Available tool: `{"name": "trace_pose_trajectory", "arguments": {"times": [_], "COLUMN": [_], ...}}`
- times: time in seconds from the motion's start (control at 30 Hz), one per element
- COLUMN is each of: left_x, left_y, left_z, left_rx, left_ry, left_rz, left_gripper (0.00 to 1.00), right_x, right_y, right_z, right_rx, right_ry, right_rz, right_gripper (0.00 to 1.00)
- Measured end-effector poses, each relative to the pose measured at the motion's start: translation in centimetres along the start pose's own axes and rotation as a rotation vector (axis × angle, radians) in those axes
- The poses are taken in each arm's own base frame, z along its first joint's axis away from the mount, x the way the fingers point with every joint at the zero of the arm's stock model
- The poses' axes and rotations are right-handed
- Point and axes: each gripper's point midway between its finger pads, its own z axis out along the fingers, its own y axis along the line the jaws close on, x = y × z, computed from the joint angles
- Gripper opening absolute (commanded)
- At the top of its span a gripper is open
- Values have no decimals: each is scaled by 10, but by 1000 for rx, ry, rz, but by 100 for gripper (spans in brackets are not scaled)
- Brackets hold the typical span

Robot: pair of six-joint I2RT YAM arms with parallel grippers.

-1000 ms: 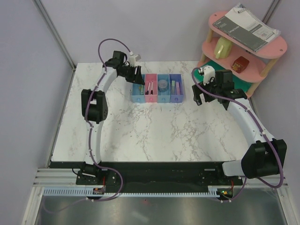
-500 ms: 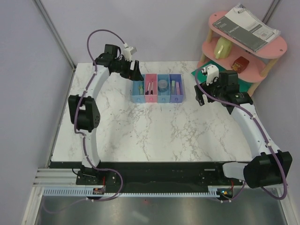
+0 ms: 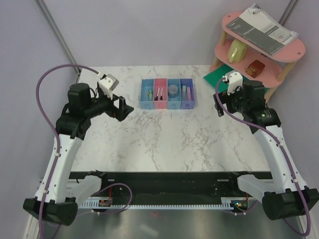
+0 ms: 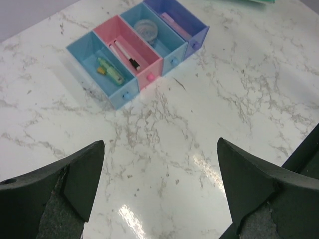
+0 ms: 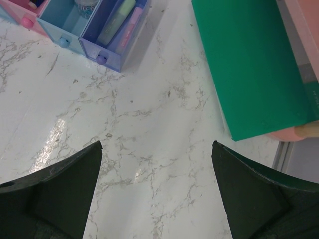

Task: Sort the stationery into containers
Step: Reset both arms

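The joined row of four trays [image 3: 168, 105] stands at the back middle of the marble table. In the left wrist view the left blue tray [image 4: 84, 50] holds a pale green marker [image 4: 110, 70]. The pink tray holds a black-and-white pen [image 4: 124, 54]. The third tray holds the grey roll [image 4: 145, 27]. The purple-blue tray holds a pale green marker [image 5: 116, 21] and a pink-purple marker [image 5: 131, 25]. My left gripper [image 3: 123, 108] is open and empty, left of the trays and above the table. My right gripper [image 3: 220, 103] is open and empty, right of the trays.
A pink tiered shelf [image 3: 294, 49] stands at the back right with a grey spiral notebook [image 3: 261, 29] on top and small objects on its middle tier. A flat green mat [image 5: 249, 64] lies under it, right of the trays.
My left arm has pulled away from the trays, swinging left and toward the near side. My right arm has drawn back a little to the right.
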Motion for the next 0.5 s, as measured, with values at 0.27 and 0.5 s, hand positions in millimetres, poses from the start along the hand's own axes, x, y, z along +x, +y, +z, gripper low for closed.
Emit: {"name": "trace_pose_trajectory", "arguments": {"times": [0.27,0.5], "left_x": [54,71], "left_y": [1,7], "left_z": [-9,-6], "left_rx": [-72,-97], "left_ry": [61,102], "left_rz": [-25,-22], "left_gripper": [100,100], "right_x": [-5,-10], "right_y": [-7,3], "right_z": [-25,-47], "right_rx": [60,32], "right_ry": [-42,-100], "right_rz": [-7,-16], "right_gripper": [98,98]}}
